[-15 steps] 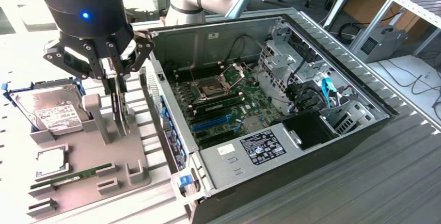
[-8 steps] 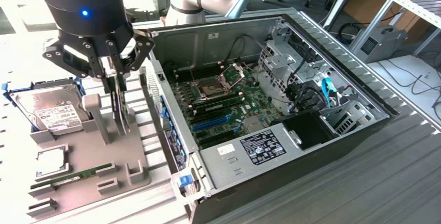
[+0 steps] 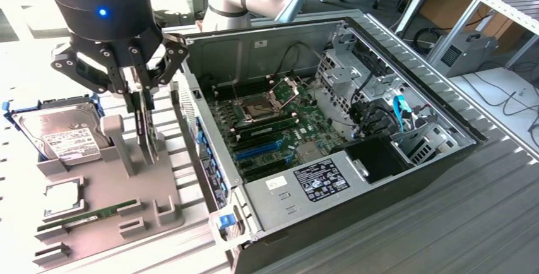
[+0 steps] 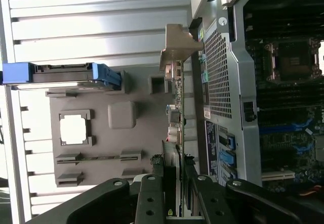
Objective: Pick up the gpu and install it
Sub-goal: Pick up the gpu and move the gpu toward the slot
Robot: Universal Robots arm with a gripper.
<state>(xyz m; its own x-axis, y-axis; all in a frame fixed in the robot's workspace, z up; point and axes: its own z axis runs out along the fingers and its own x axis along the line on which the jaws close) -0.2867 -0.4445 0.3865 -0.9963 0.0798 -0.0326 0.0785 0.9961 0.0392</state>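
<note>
1. Holds a thin dark gpu card [image 3: 148, 132] with a silver end bracket between black fingers [image 3: 135, 91], drawn narrow on its upper edge.
2. Carries the card upright and edge-on at the exterior view's left, over a grey moulded holder tray [image 3: 110, 192] on the ribbed metal surface [image 3: 471, 236].
3. Cannot tell whether the card's lower edge touches the tray.
4. Hangs just left of an open black computer case [image 3: 379, 214] with its green motherboard [image 3: 278, 129] exposed.
5. Shares the tray with a silver hard drive with white label [image 3: 59, 136], far left, and a narrow green RAM stick [image 3: 88, 214], nearer.
</note>
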